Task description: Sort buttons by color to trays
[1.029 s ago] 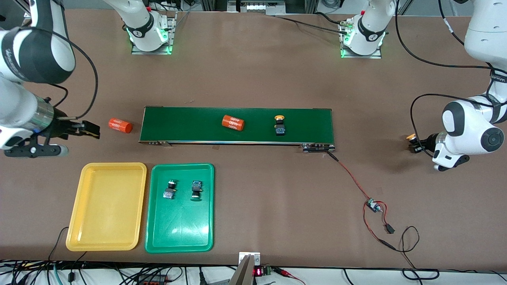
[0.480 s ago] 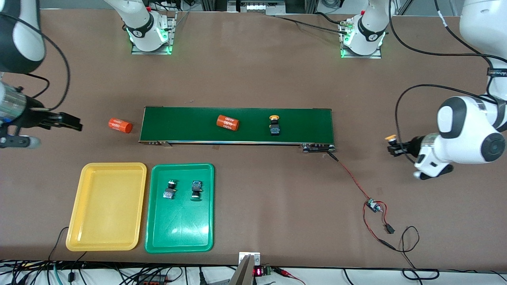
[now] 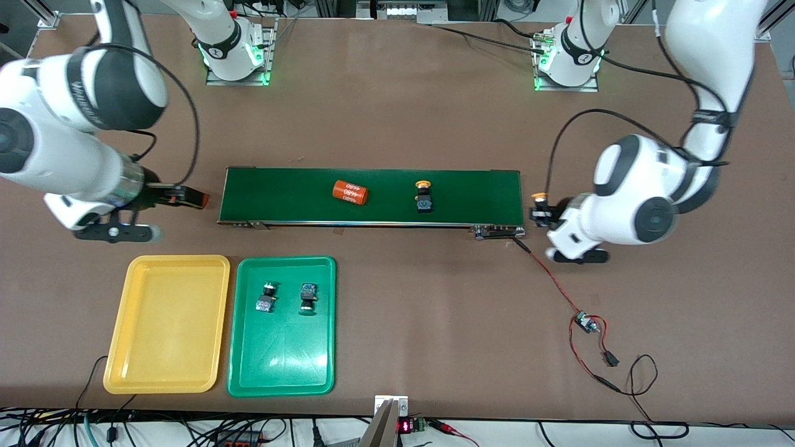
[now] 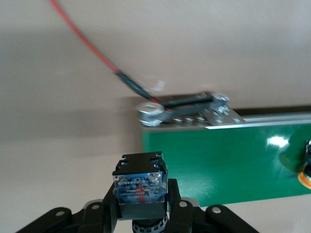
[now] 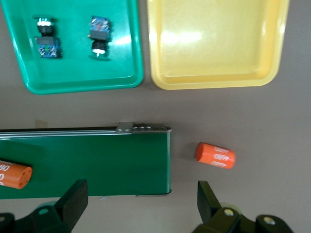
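Yellow-capped button (image 3: 424,197) lies on its side on conveyor belt (image 3: 484,192).

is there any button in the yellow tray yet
No, the yellow tray holds nothing; two buttons lie in the green tray.

The left gripper (image 3: 539,211), with the held button (image 4: 138,182) clamped in it, hangs just off the belt (image 3: 279,195) at the left arm's end. The right gripper (image 3: 186,198) hangs over a loose can (image 5: 215,155) just off the belt's other end. Between the grippers, a second can (image 3: 349,192) and a belt button (image 3: 424,200) lie on the belt. Nearer the camera than the right gripper sit the end tray (image 3: 166,264) and, beside it, the second tray (image 3: 286,386), with two tray buttons (image 3: 266,298) in it.
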Available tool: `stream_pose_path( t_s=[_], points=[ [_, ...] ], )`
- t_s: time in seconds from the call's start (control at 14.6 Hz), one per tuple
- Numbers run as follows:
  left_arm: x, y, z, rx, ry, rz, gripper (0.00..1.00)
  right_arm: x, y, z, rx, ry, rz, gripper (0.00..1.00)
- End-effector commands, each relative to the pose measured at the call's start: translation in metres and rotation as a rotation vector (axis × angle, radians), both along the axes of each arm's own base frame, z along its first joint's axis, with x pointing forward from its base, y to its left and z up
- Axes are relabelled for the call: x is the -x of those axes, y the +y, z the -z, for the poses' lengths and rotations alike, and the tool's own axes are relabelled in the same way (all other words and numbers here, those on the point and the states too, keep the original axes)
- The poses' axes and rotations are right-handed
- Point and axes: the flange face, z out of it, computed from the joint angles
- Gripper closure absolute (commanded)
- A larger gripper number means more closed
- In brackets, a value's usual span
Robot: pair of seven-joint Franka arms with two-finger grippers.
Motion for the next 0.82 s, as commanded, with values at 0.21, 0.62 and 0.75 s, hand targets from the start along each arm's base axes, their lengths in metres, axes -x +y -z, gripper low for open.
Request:
stream_pose_path(
  t_s=[0.21, 0.62, 0.75],
  points=[
    [0.039, -0.070, 0.054, -0.006, -0.005, -0.012, 0.65, 0.013, 0.060, 0.028, -0.001, 0.058, -0.069, 0.00],
    [0.058, -0.097, 0.061, 0.000, -0.020, -0.042, 0.00, 0.029, 0.134, 0.055, 0.011, 0.056, -0.107, 0.00],
    [0.053, -0.096, 0.053, 0.005, -0.039, -0.040, 0.00, 0.038, 0.159, 0.065, 0.016, 0.061, -0.146, 0.00]
  ],
)
